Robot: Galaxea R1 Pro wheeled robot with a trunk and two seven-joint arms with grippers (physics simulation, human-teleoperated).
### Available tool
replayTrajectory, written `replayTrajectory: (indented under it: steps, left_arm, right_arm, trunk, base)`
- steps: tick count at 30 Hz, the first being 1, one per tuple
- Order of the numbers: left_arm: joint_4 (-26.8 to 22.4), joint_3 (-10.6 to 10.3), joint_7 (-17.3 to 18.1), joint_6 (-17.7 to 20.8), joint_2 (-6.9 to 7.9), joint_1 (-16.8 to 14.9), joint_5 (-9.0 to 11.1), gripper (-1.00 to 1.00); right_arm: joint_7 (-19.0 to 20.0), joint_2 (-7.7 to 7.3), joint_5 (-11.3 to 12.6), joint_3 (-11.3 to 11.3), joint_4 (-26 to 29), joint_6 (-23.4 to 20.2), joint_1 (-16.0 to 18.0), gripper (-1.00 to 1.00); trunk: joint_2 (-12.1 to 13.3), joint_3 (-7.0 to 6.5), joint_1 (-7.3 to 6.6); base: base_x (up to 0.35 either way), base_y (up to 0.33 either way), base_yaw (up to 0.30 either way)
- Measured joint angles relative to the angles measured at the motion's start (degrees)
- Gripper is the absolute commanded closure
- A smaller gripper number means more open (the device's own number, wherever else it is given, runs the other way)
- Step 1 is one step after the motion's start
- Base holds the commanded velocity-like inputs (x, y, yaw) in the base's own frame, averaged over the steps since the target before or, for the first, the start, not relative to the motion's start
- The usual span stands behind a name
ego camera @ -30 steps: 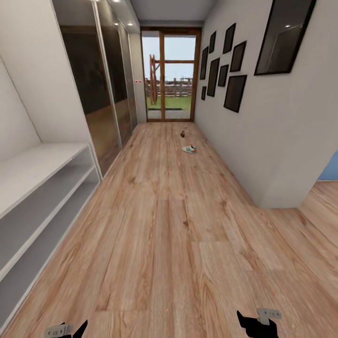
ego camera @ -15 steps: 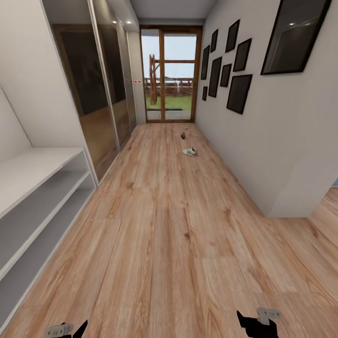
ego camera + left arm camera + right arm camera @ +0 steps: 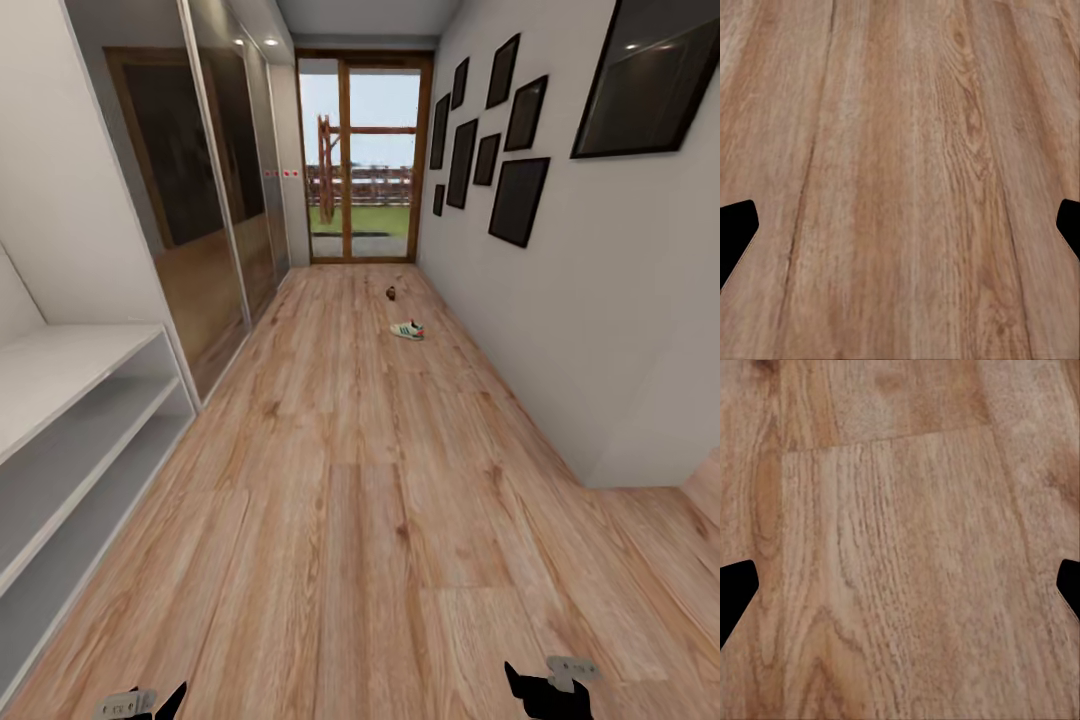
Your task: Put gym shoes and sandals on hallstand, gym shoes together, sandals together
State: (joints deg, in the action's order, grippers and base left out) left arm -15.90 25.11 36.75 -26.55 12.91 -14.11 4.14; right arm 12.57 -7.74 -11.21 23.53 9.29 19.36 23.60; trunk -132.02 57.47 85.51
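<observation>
One white gym shoe (image 3: pixel 408 329) with green stripes lies on the wood-plank corridor floor (image 3: pixel 360 500), far ahead near the right wall. A small dark brown thing (image 3: pixel 391 292), probably a sandal, lies further on towards the glass door. The other shoe, the other sandal and the grey hallstand are out of view. My left gripper (image 3: pixel 160 705) and right gripper (image 3: pixel 535 690) hang low at the near edge of the head view. In the wrist views, the left gripper (image 3: pixel 900 225) and the right gripper (image 3: pixel 900 585) are open over bare planks, holding nothing.
A low white two-tier bench (image 3: pixel 70 400) runs along the left wall, with mirrored sliding doors (image 3: pixel 220 230) beyond it. Framed pictures (image 3: pixel 500 130) hang on the right wall, whose corner (image 3: pixel 600 480) juts out at the near right. A glass door (image 3: pixel 362 160) closes the corridor's end.
The whole view has shifted: the camera has moved forward along the corridor, so the bench and the wall corner have slid outward. The shoes lie where they were. Both grippers hold their pose.
</observation>
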Motion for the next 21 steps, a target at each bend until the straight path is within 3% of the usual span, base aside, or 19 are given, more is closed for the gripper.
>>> replayTrajectory:
  steps: [21]
  left_arm:
    - [0.0,0.0,0.0,0.0,0.0,0.0,0.0,-1.0]
  right_arm:
    - [0.0,0.0,0.0,0.0,0.0,0.0,0.0,-1.0]
  trunk:
    - [0.0,0.0,0.0]
  base:
    - [0.339,0.0,0.0]
